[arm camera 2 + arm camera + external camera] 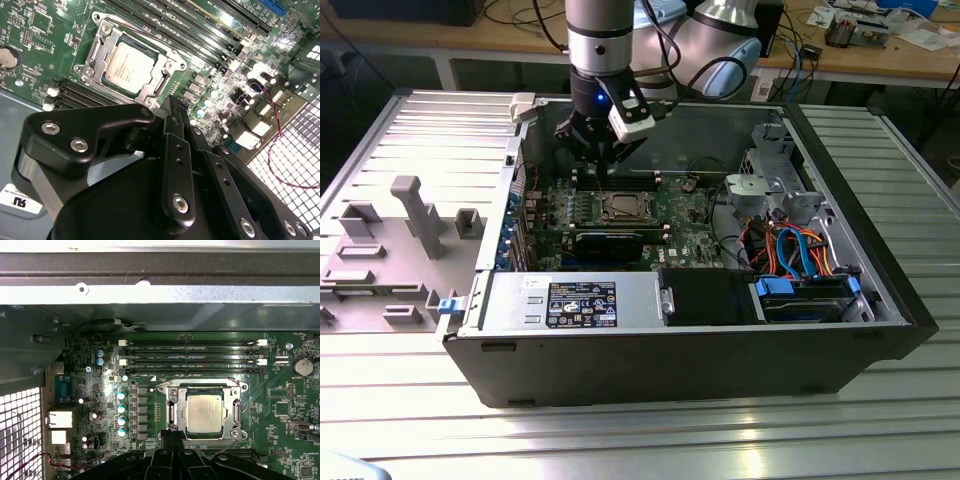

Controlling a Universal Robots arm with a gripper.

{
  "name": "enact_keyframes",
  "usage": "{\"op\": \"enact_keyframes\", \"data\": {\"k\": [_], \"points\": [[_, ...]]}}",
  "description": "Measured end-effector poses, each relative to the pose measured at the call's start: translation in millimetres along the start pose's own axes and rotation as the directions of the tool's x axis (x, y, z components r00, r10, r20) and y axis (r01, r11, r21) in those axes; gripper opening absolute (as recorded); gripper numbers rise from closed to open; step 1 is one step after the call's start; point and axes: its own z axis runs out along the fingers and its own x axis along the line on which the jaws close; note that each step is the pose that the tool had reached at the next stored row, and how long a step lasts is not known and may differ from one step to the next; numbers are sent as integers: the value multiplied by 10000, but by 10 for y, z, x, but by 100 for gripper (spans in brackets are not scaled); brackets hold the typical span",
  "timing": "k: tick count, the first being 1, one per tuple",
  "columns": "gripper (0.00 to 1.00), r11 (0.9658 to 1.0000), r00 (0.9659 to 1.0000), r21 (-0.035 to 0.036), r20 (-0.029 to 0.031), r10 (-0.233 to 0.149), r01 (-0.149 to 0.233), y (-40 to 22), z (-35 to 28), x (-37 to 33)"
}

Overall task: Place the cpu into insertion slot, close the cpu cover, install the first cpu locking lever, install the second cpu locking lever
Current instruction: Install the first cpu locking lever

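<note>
black two-finger gripper [603, 160]: fingers pressed together, nothing held | silvery-grey square cpu [203, 413]: seated in silver-framed insertion slot [95, 65], just below fingertips | thin silver cpu cover [172, 415]: down around chip

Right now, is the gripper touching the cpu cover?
No. In the first wrist view the gripper tip overlaps the edge of the cpu cover around the cpu; the exterior view shows the tip still above it.
</note>
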Motion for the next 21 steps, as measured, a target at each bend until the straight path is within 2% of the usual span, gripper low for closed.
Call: {"op": "enact_keyframes", "data": {"k": [3, 21], "points": [[11, 10000, 10000, 1, 0, 0, 0, 9, 1, 51], [11, 10000, 10000, 1, -1, 0, 0, 20, 4, 157]]}}
